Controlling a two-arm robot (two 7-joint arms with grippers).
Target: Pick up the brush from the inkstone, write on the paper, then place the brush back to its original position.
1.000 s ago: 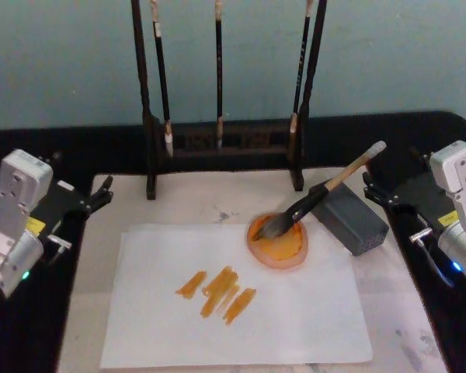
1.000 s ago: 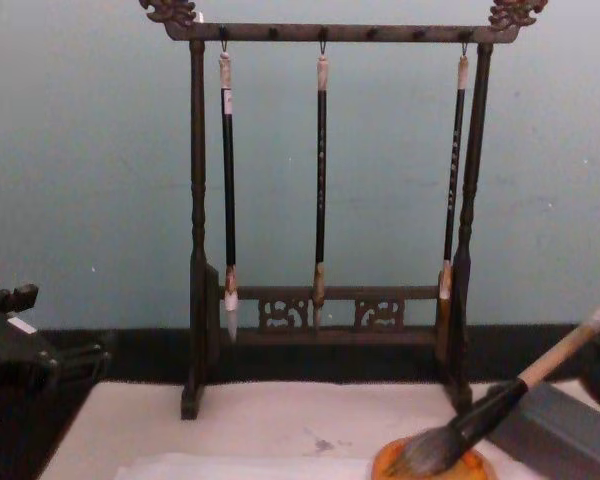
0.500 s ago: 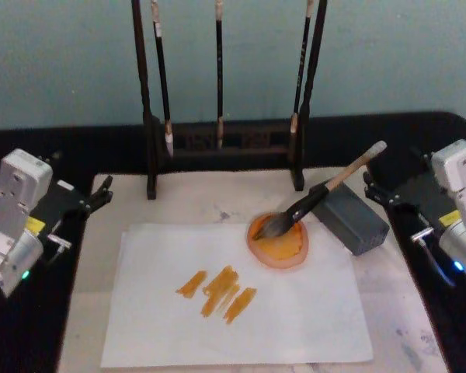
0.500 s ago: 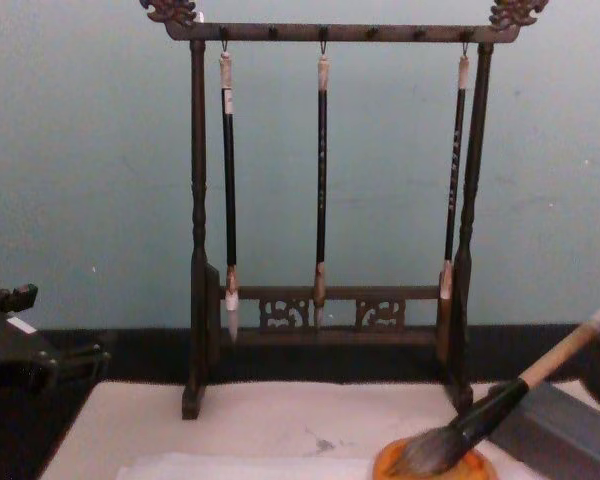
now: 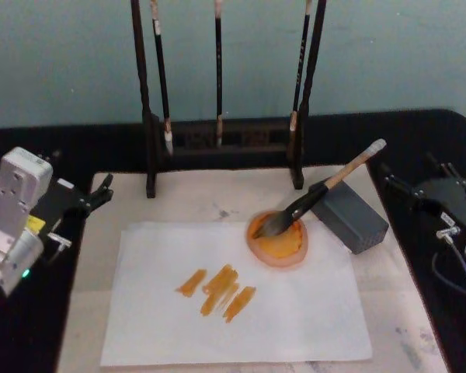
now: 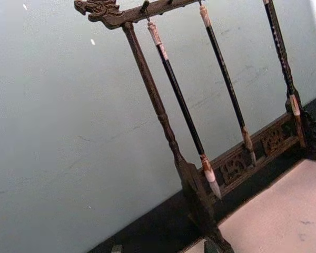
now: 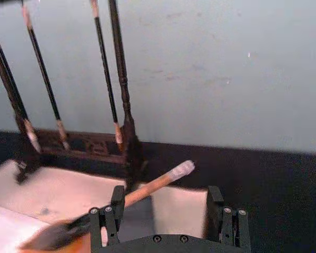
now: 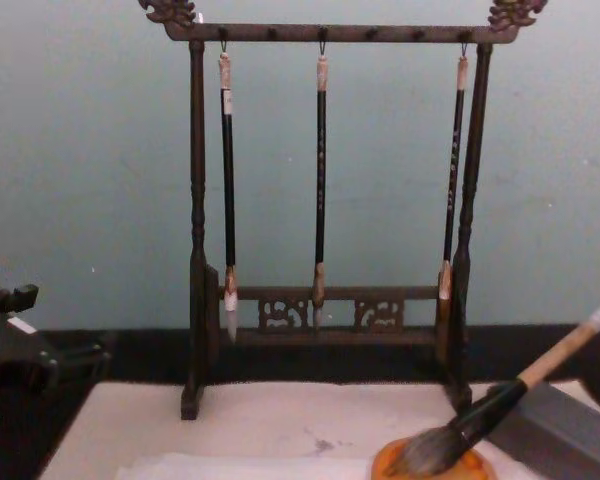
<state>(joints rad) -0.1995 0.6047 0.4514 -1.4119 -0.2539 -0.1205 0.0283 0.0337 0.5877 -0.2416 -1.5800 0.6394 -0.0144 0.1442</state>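
The brush (image 5: pixel 326 185) lies slanted, its dark hair tip resting in the round orange inkstone (image 5: pixel 283 250) and its pale handle propped over a grey block. In the chest view the brush (image 8: pixel 500 405) rises to the right out of the inkstone (image 8: pixel 478 466). The white paper (image 5: pixel 295 311) bears several orange strokes. My right gripper (image 5: pixel 412 172) stands open at the right, apart from the brush; in the right wrist view the right gripper (image 7: pixel 166 203) is empty, with the brush handle (image 7: pixel 147 190) beyond it. My left gripper (image 5: pixel 99 194) is parked open at the left.
A dark wooden rack (image 5: pixel 217 140) with three thin hanging brushes stands at the back of the pale mat (image 5: pixel 179 202). The grey block (image 5: pixel 349 217) sits right of the inkstone. Black table surface lies on both sides of the mat.
My right arm has drawn back to the right, away from the brush. The brush, inkstone and left arm have not moved.
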